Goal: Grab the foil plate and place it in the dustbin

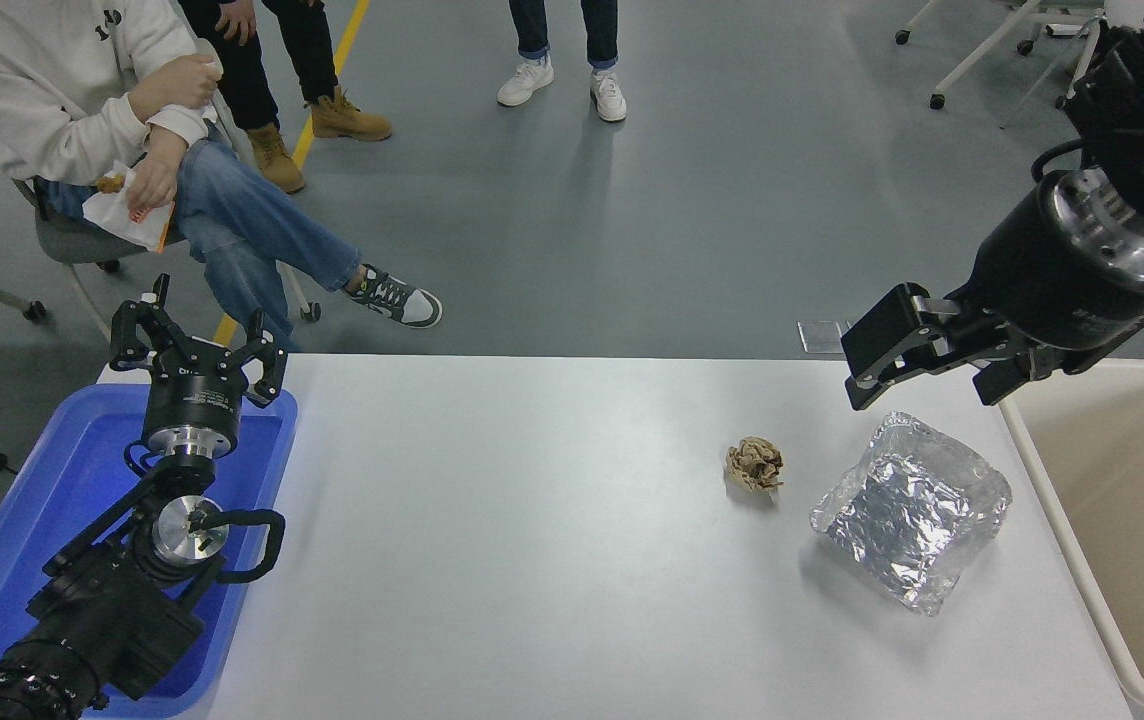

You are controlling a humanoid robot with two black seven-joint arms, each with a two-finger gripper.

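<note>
The foil plate (910, 510) lies on the white table (532, 560) at the right, shiny, crinkled and roughly square. The beige dustbin (1052, 500) stands just right of it at the table's right edge. My right gripper (917, 375) comes in from the upper right and hangs above and just behind the plate, its fingers spread apart and empty. My left gripper (197, 345) is parked at the lower left over the blue tray, its fingers spread open and empty.
A small crumpled brown paper ball (755, 464) lies left of the foil plate. A blue plastic tray (52, 500) sits at the table's left edge. A seated person (132, 130) and two standing people are beyond the far side.
</note>
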